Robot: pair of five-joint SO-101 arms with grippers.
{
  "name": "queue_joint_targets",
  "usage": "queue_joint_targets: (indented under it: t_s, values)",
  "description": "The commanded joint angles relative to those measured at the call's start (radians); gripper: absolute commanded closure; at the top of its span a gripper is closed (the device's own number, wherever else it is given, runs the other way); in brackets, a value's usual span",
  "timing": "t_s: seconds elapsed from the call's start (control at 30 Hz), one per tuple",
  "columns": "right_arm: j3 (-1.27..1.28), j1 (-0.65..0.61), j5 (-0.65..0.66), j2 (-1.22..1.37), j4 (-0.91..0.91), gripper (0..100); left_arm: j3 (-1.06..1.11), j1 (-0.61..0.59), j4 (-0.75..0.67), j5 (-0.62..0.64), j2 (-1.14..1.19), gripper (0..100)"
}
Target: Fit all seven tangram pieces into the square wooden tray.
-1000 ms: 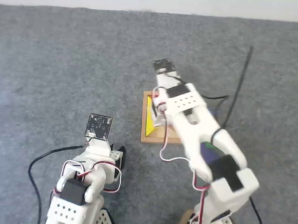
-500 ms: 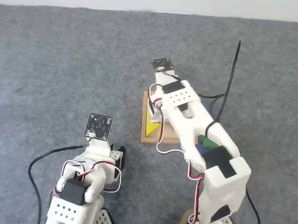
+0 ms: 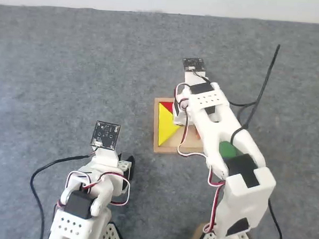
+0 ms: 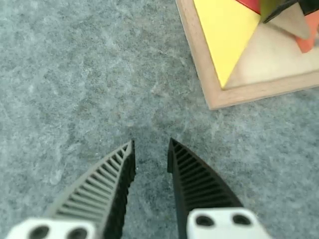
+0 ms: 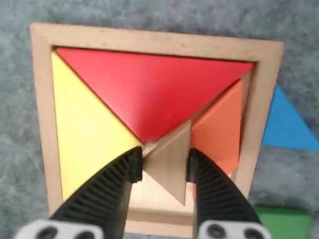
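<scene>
right arm [image 3: 215, 121] low over tray [image 3: 156, 128]

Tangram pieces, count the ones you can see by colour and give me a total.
red piece: 1
yellow piece: 1
orange piece: 1
plain wood piece: 1
blue piece: 1
green piece: 1
Total: 6 in view

Bright, even, diffuse light over the grey desk [image 3: 71, 66]; no hard shadows, no glare. White strip [image 3: 165, 1] at far edge of high view is washed out. Soft dark patch on desk between left end effector [image 4: 151, 144] tips. Wooden tray [image 5: 149, 36] rim throws a thin inner shadow. Yellow triangle [image 5: 84, 129] has a faint pale sheen; tan triangle [image 5: 169, 167] evenly lit.
</scene>
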Motion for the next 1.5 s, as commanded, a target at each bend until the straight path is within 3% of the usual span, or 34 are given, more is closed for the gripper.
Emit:
queue_joint_targets:
  t_s: [0.0,0.2,0.37,0.63,0.77,1.1,1.27,1.47]
  values:
    - [-0.009,0.016,0.021,-0.016,-0.015,89.0,-0.012,0.002,0.002,0.006,-0.017,89]
    - [-0.023,-0.085,0.081,-0.045,-0.016,89.0,-0.012,0.002,0.002,0.006,-0.017,89]
    - [-0.023,-0.061,0.078,-0.047,-0.016,88.7,-0.012,0.002,0.002,0.006,-0.017,89]
    - [-0.018,-0.051,0.084,-0.054,0.004,75.5,-0.012,0.002,0.002,0.006,-0.017,89]
    - [-0.021,-0.065,0.110,-0.065,0.002,75.0,-0.012,0.002,0.002,0.006,-0.017,89]
    - [0.126,-0.058,0.242,-0.512,0.008,78.3,-0.012,0.002,0.002,0.006,-0.017,89]
    - [0.374,0.064,0.299,-0.727,-0.071,78.5,-0.012,0.002,0.002,0.006,-0.017,89]
    - [0.497,0.182,0.534,-0.742,0.033,78.2,-0.012,0.002,0.002,0.006,-0.017,89]
